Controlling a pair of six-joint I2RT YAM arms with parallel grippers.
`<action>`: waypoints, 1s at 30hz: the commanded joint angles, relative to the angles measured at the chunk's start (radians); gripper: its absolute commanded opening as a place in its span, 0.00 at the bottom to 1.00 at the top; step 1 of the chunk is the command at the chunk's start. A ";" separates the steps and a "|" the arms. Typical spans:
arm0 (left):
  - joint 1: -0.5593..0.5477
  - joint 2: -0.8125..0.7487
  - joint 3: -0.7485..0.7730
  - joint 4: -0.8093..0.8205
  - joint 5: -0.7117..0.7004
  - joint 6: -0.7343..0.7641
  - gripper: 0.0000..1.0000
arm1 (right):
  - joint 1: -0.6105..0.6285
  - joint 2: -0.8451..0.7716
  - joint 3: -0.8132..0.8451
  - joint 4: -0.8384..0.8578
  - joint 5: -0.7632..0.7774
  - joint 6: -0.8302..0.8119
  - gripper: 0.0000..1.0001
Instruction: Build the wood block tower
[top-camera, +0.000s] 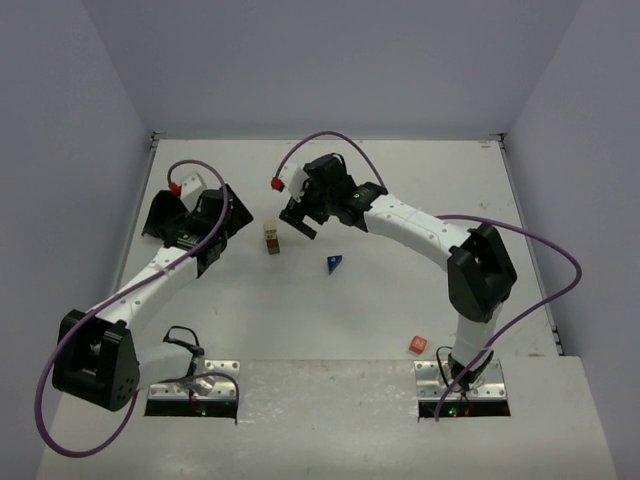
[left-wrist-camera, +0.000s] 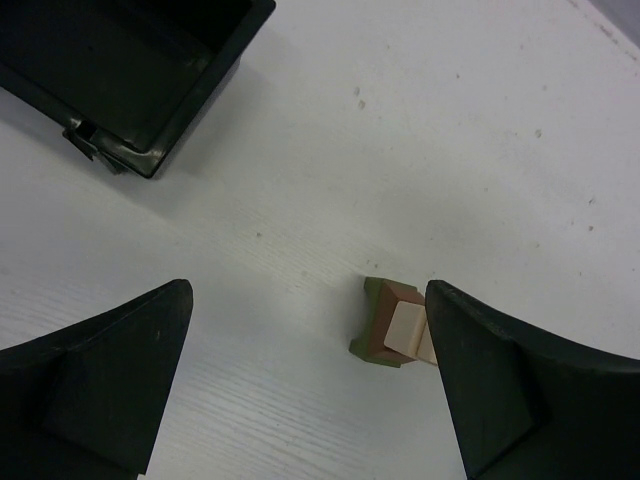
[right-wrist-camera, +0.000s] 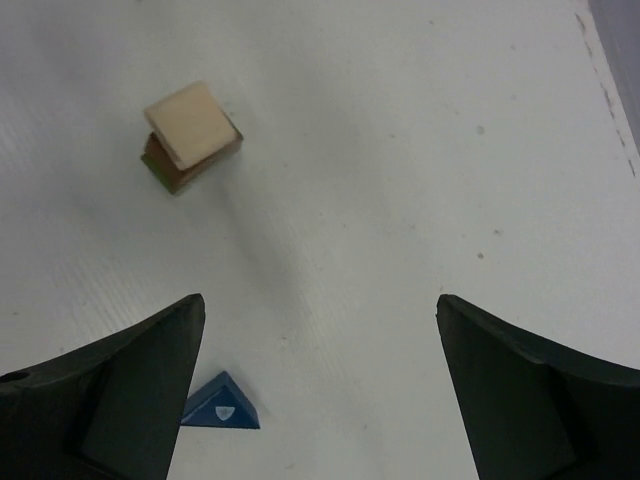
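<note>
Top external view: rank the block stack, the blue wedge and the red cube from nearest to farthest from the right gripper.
1. block stack: just beside the right gripper, on its left.
2. blue wedge: a little farther, to the near right.
3. red cube: by far the farthest, well toward the near right.

One of the left fingers (left-wrist-camera: 530, 400) hides part of the block stack (left-wrist-camera: 392, 325), the black tray (left-wrist-camera: 200, 110) beyond them runs off the picture's edge, and one of the right fingers (right-wrist-camera: 110, 400) covers a corner of the blue wedge (right-wrist-camera: 225, 405).
</note>
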 joint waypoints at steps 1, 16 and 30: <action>0.004 0.040 0.050 -0.026 0.053 -0.010 1.00 | -0.020 0.005 0.036 0.089 0.124 0.110 0.99; 0.031 0.052 -0.044 -0.026 0.168 -0.043 1.00 | -0.037 0.159 0.192 0.029 0.103 0.270 0.99; 0.031 0.073 -0.059 0.003 0.190 -0.041 1.00 | -0.035 0.252 0.268 -0.042 0.028 0.342 0.99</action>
